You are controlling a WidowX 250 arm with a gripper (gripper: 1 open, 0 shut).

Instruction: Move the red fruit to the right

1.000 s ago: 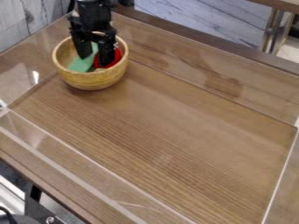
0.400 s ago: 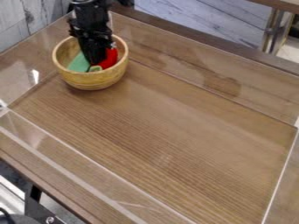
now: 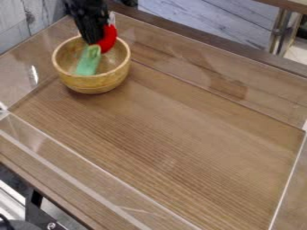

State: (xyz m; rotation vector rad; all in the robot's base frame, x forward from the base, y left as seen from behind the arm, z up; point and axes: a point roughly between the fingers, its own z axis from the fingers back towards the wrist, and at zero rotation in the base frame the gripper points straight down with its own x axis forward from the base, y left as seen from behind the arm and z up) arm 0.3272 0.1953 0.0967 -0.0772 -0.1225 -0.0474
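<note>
The dark tool (image 3: 100, 34) is clamped on the red fruit (image 3: 108, 38), which it holds up at the far rim of the wooden bowl (image 3: 93, 89), toward the right side of the bowl's opening as the camera sees it. Inside the bowl lies a green block (image 3: 88, 60), just below the fruit in the view and left of it, while the bowl itself sits on the brown wooden desk (image 3: 180, 117), near the far left corner and close to a grey panelled wall (image 3: 24, 20).
</note>
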